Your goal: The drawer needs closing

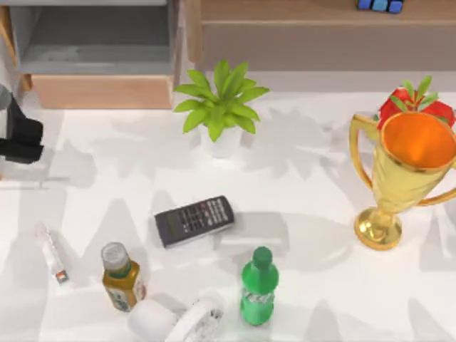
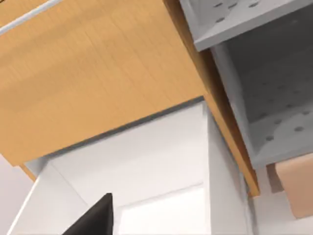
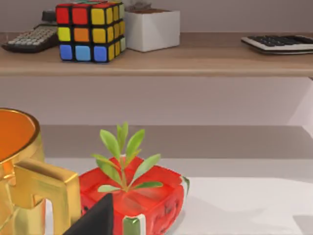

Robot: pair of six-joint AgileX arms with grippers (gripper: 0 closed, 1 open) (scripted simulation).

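The drawer (image 1: 100, 64) stands pulled out at the desk's (image 1: 306, 171) back left. The left hand (image 1: 20, 139) is just beside its front; its grip cannot be told.

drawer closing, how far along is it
Nothing looks done: the drawer is pulled out, its white inside showing left of the grey shelves and tan panel. In hand: the left gripper sits near the panel's left end, apart from it. Left: pushing the drawer shut. The right arm looks idle by the gold trophy.
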